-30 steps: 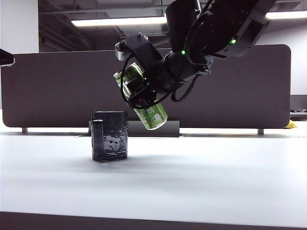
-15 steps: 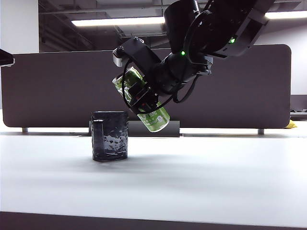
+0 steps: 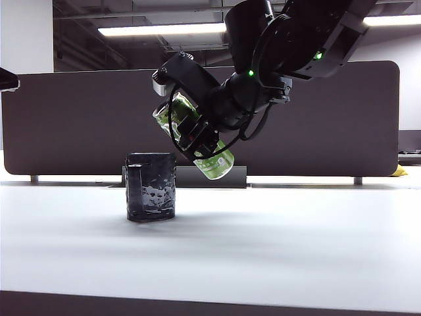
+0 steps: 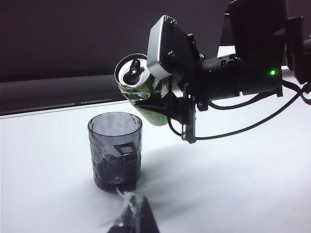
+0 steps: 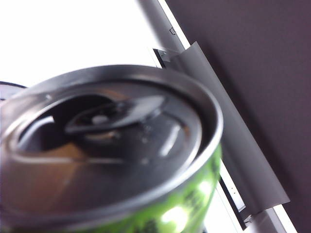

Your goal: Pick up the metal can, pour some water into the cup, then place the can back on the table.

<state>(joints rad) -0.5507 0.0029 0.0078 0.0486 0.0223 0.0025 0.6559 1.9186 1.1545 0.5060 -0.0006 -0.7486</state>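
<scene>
right hand (image 3: 197,135) clamped on metal can (image 3: 212,160), frame centre | can tips further toward cup (image 3: 150,186) on counter (image 3: 276,250) than a second ago | no pour yet | left hand (image 4: 130,221) state unclear

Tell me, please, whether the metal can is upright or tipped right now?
Tipped: the right gripper holds the metal can slanted, its top leaning toward the cup.

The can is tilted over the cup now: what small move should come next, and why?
Probably keep rolling the right tool a little further. The metal can, shut in that tool, leans toward the cup, but its mouth sits above the cup's rim and no water shows leaving it. The left tool is held up, clear of the cup, uninvolved.
</scene>
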